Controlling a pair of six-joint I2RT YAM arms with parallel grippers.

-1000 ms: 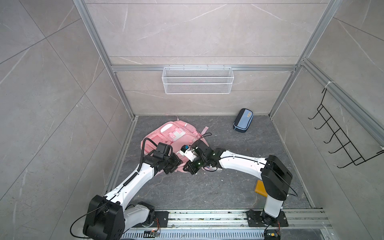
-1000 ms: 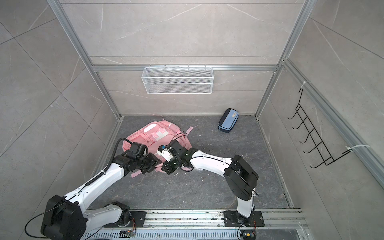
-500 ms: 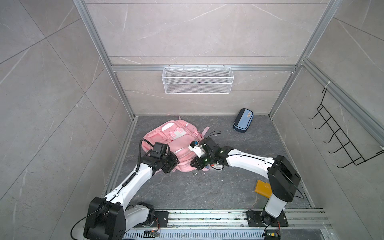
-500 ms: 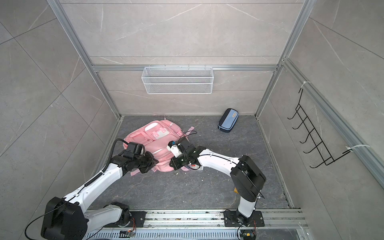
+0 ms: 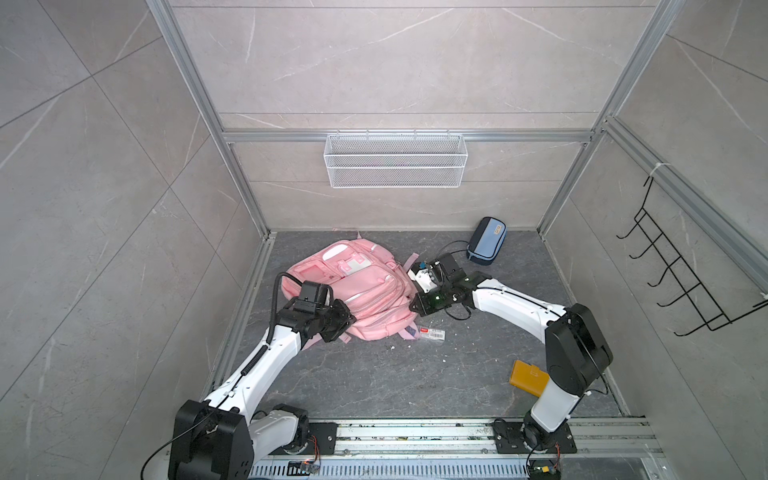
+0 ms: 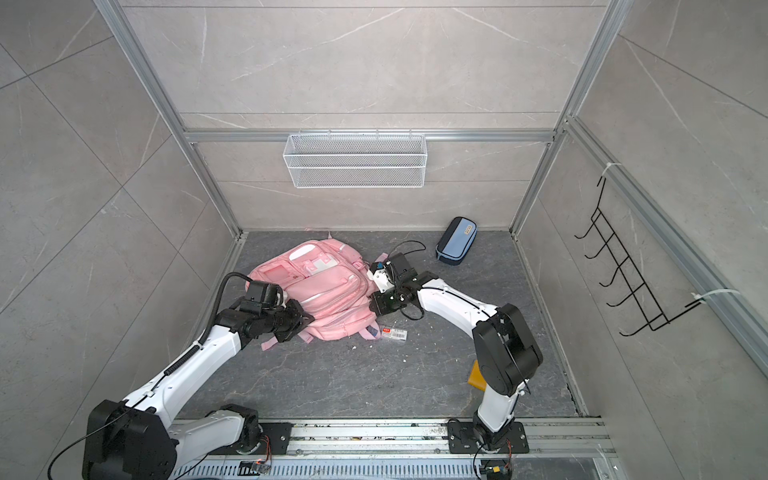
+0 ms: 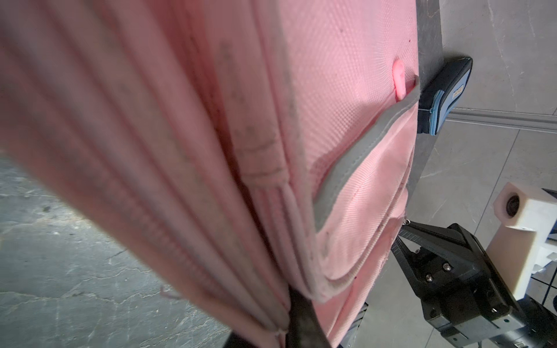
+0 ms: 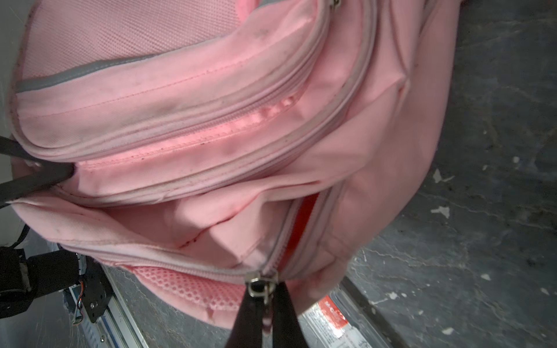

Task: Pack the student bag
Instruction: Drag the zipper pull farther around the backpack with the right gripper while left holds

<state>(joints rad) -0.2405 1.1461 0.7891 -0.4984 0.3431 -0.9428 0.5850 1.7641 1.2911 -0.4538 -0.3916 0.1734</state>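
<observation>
Near the rail, a flat yellow item (image 5: 527, 377) lies unpacked on the floor (image 5: 395, 374). Farther in, the student bag (image 5: 365, 291) lies front-up. The left gripper (image 5: 341, 324) is clamped on its near edge, probably to brace it. The right gripper (image 8: 265, 296) pinches the zip pull (image 8: 258, 284), seemingly to open the main pocket. Beyond, the blue pencil case (image 5: 486, 245) sits in the far corner.

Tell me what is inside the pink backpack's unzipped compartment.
Inside the student bag, only pink lining shows, plus a red-orange sliver above the zipper pull. Folded fabric covers the rest, so any contents are hidden.
</observation>
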